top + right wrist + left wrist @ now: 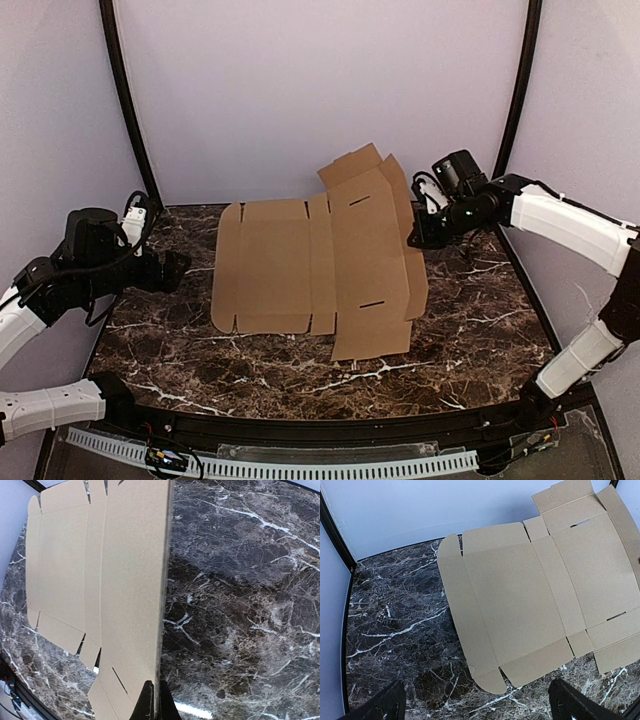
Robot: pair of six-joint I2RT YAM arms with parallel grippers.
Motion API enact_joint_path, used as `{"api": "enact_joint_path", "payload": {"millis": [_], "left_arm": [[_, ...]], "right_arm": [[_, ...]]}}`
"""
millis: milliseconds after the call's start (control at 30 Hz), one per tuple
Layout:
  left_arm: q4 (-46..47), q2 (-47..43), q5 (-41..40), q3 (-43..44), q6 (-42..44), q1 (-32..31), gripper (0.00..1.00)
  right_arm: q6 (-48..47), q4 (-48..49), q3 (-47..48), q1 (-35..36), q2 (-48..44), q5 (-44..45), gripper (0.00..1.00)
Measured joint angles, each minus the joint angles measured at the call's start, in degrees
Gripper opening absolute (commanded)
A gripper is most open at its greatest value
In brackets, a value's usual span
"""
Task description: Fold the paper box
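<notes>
Brown cardboard, the paper box (300, 265) lay unfolded mid-table on the dark marble table (470, 330), its right panel tilted up. The right gripper (418, 236) pinched that panel's right edge. The left gripper (178, 272) hung at the left, fingers spread wide, touching nothing.

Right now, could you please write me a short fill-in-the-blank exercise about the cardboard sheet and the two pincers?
1. The right pincer is ___ on the paper box, at its right edge.
2. The left pincer is ___ and touches nothing.
3. The paper box lies on a dark ___ table with white veins.
Missing words: shut; open; marble.
</notes>
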Motion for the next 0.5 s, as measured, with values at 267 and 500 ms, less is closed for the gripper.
{"api": "enact_joint_path", "payload": {"millis": [267, 500], "left_arm": [[-0.11, 0.0, 0.0, 0.0, -0.11, 0.0, 1.0], [-0.2, 0.09, 0.02, 0.0, -0.24, 0.0, 1.0]], "right_arm": [[-5.77, -6.54, 9.62, 1.29, 10.21, 9.14, 0.0], [-13.6, -12.81, 26.71, 5.88, 18.21, 18.47, 0.0]]}}
